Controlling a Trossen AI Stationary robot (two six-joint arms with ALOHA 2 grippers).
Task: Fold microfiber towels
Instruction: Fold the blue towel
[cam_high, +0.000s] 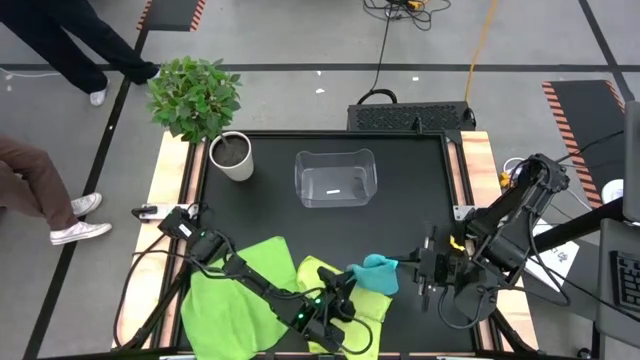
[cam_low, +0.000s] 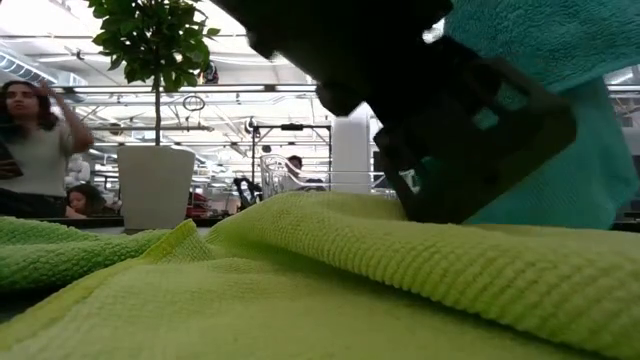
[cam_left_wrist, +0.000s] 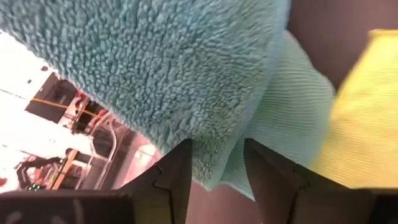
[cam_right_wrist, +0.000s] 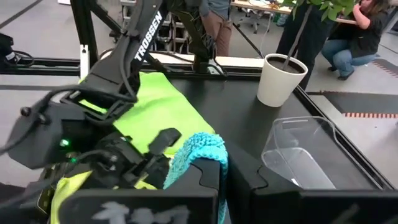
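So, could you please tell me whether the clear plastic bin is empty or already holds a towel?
Empty of towels: the clear plastic bin shows only bare bottom with one small white mark. All three cloths lie outside it at the table's front edge.

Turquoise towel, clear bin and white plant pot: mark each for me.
turquoise towel (cam_high: 377, 270), high view, on the bunched middle of the cloth.
clear plastic bin (cam_high: 372, 178), high view, on its right wall.
white plant pot (cam_right_wrist: 278, 84), right wrist view, on its outer side wall.

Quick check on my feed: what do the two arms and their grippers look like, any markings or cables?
Both arms are dark, jointed links. The left arm bears white TROSSEN lettering and a green light near its wrist. The right gripper has dark blocky fingers, with yellow near the wrist. Black cables loop beside both arms.
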